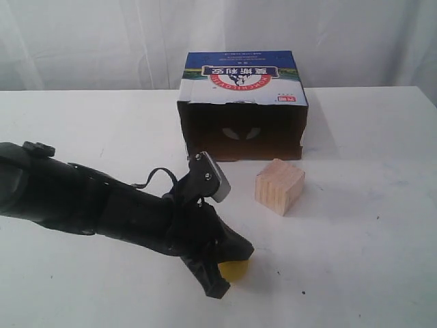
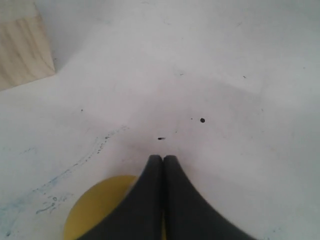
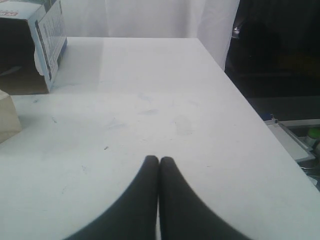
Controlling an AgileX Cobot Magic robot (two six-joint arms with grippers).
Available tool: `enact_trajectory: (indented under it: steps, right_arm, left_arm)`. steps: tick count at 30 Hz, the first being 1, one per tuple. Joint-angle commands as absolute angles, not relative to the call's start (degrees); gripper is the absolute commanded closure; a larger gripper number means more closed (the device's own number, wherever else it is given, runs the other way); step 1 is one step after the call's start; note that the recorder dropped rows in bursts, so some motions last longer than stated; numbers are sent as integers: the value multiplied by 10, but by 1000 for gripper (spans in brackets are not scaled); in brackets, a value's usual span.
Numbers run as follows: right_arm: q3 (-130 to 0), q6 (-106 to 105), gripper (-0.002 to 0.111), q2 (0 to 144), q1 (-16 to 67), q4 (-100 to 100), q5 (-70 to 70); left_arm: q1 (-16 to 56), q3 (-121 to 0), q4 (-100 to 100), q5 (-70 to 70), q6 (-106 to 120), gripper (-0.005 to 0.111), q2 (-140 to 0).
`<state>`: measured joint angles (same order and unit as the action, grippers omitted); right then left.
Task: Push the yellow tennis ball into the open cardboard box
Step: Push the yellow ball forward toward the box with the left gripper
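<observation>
Your left arm (image 1: pixel 75 198) lies low across the near left of the white table (image 1: pixel 369 260), reaching in toward the near middle. At its end the left gripper (image 1: pixel 217 281) is clenched. The left wrist view shows the two black fingers (image 2: pixel 150 200) pressed flat together at the left gripper's (image 2: pixel 163 159) tips, with nothing between them.

The yellow tennis ball (image 1: pixel 237 271) sits on the table right at those fingers, half hidden by them. Only its right side peeks out in the exterior view, and the gripper appears to rest against it rather than grip it. In the left wrist view the ball (image 2: pixel 100 207) shows as a yellow curve partly under the closed fingers.

Farther back, at the middle of the table's far side, the open cardboard box (image 1: pixel 242 102) stands with its dark opening facing the near side, well apart from the ball. The wooden cube (image 1: pixel 280 186) stands to the right of the gripper, just in front of the box's right end — between box and ball, but off to the right.

Your right gripper (image 3: pixel 159 160) is out of the exterior view. Its own camera shows it clenched on nothing over bare table, with the box (image 3: pixel 47 37) far ahead of it.
</observation>
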<state>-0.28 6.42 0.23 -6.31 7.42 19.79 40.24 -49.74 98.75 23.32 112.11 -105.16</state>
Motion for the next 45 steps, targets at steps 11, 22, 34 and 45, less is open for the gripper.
enact_trajectory:
  steps: [11,22,34,45]
  right_arm:
    - [0,63,108,0,-63,73,196]
    - [0,63,108,0,-63,73,196]
    - [0,63,108,0,-63,73,196]
    - [0,63,108,0,-63,73,196]
  left_arm:
    - [377,-556,999,115,1214,107,-1094]
    - [294,-608,999,201,1214,107,-1094]
    - [275,-613,999,153,1214,107,-1123]
    - [167,-613,999,416,1196,107,-1164]
